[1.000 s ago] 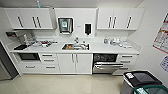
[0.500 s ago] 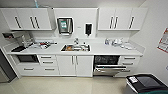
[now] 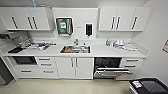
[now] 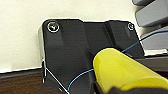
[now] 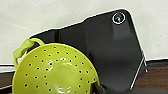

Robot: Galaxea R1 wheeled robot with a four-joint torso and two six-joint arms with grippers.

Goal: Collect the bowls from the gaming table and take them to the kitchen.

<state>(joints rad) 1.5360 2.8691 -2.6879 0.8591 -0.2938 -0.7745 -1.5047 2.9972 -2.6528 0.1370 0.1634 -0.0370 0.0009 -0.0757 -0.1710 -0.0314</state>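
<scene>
The kitchen lies ahead in the head view: a white countertop (image 3: 105,52) with a steel sink (image 3: 75,49), white cabinets above and below. In the left wrist view a smooth yellow bowl (image 4: 120,68) hangs close to the camera over the pale floor, and my left gripper (image 4: 100,88) is shut on it. In the right wrist view a yellow-green bowl (image 5: 55,71), pierced with small holes and fitted with a loop handle, is held the same way by my right gripper (image 5: 98,88). The gaming table is out of view.
A dishwasher (image 3: 110,69) stands with its door down, right of the sink cupboard. A dark bin (image 3: 150,86) sits at the lower right. Dishes and clutter lie on the counter's left part (image 3: 37,45) and right part (image 3: 120,43). An oven (image 3: 23,60) is built in at left.
The whole head view has shifted a little, so the camera moved: the kitchen front sits slightly nearer and the dark bin shows less at the lower right.
</scene>
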